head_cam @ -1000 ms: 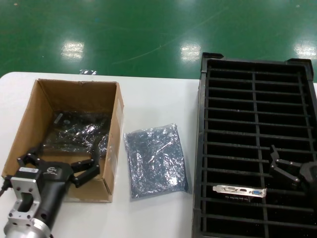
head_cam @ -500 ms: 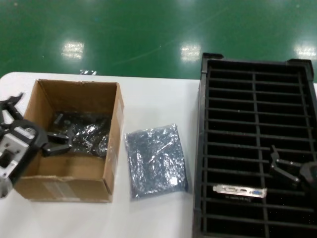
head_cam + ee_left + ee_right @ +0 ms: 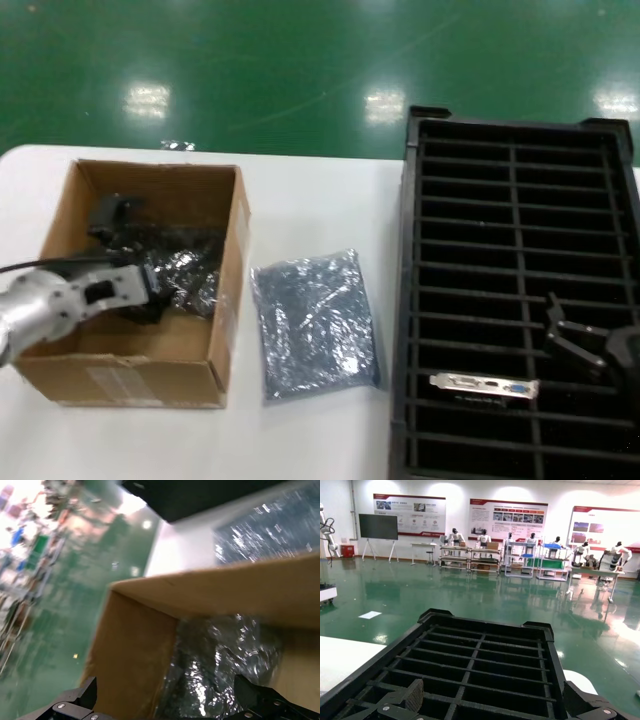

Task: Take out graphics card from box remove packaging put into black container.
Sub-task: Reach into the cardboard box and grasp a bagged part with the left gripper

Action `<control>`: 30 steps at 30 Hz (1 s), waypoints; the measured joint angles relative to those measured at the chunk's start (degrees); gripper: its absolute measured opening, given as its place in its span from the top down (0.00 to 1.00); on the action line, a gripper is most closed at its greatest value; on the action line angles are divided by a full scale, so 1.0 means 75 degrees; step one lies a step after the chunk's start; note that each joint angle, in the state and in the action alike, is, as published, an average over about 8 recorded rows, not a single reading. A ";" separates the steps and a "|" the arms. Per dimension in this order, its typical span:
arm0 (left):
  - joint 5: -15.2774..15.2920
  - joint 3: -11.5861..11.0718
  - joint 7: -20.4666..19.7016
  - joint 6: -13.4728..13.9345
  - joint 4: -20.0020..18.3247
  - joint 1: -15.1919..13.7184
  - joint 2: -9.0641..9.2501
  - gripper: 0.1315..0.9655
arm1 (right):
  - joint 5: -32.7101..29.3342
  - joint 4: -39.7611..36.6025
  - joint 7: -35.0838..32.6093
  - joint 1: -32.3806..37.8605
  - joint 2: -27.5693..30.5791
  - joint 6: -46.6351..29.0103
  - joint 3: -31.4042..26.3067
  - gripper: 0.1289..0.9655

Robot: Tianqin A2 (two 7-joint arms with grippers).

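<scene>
- Swinging over from the near-left corner of the box, the left gripper is now reaching down inside it; a second ago it was hanging over the left wall.
- Bagged graphics card: lying on the box floor toward the wall nearest the black container, wrapped in crinkly grey-silver plastic; only the glinting wrap is showing, not the card itself.
- Left gripper: fingers spread wide in the left wrist view, one on either side of the bagged card, holding nothing yet.
- Step in hand, judged: closing on the bagged card to lift it out. Doing it well likely means lowering so both fingers straddle the card's stiff body rather than loose wrap, staying off the cardboard walls, and lifting straight up so the bag is not snagging on the rim.
- Loose bag: lying flat on the white table between box and container; whether it is holding a card cannot be told.
- Black container: slotted tray on the robot's right, one bare card with silver bracket and blue port already sitting in a near slot.
- Right gripper: hovering over the container just beside that card, fingers apart, idle.
</scene>
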 joint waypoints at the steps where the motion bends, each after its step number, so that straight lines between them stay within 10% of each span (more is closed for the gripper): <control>1: 0.0026 0.0089 0.0342 0.0041 0.0349 -0.0220 0.0119 0.00 | 0.0000 0.0000 0.0000 0.0000 0.0000 0.0000 0.0000 0.00; 9: -0.0083 0.0377 0.3049 0.0119 0.3154 -0.1697 0.1069 0.00 | 0.0000 0.0000 0.0000 0.0000 0.0000 0.0000 0.0000 0.00; 18: -0.0568 -0.0096 0.5525 0.0245 0.5440 -0.2707 0.1736 0.00 | 0.0000 0.0000 0.0000 0.0000 0.0000 0.0000 0.0000 0.00; 30: -0.0618 -0.0257 0.5930 0.0242 0.4767 -0.2368 0.1573 0.00 | 0.0000 0.0000 0.0000 0.0000 0.0000 0.0000 0.0000 0.00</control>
